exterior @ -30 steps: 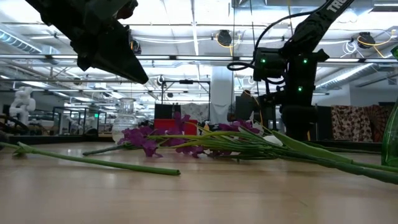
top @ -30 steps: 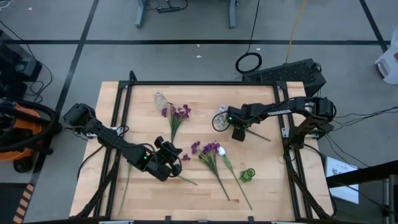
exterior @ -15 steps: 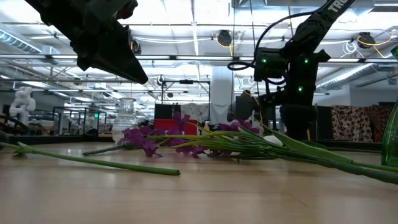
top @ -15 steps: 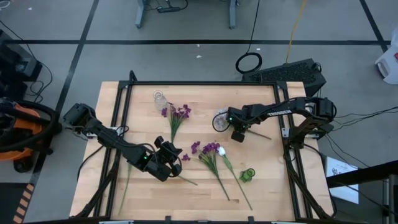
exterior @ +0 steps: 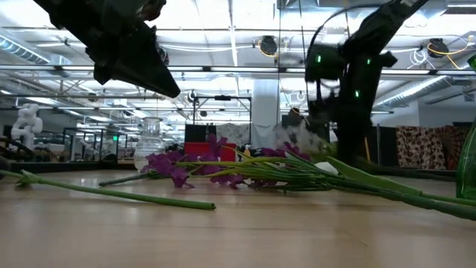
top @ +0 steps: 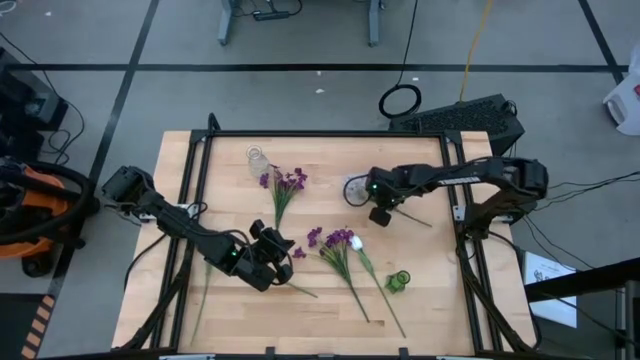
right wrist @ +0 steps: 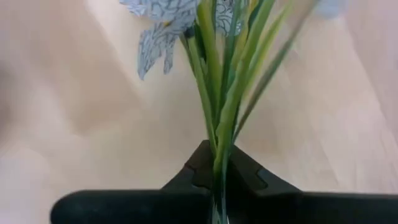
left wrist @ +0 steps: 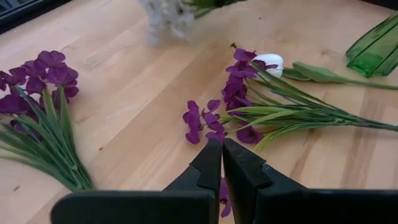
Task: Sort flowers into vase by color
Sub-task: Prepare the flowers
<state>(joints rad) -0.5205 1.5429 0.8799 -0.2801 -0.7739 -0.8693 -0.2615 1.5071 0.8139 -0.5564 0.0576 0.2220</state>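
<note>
Wooden table, purple flowers scattered, concrete floor around

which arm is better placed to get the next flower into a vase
Right, probably. The right gripper is shut on the pale flower stem, lifted off the table. The clear vase stands on the far side. The left gripper is shut and empty, held well above the table beside the purple flowers.

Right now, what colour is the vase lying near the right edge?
Green glass, clearest in the left wrist view.
</note>
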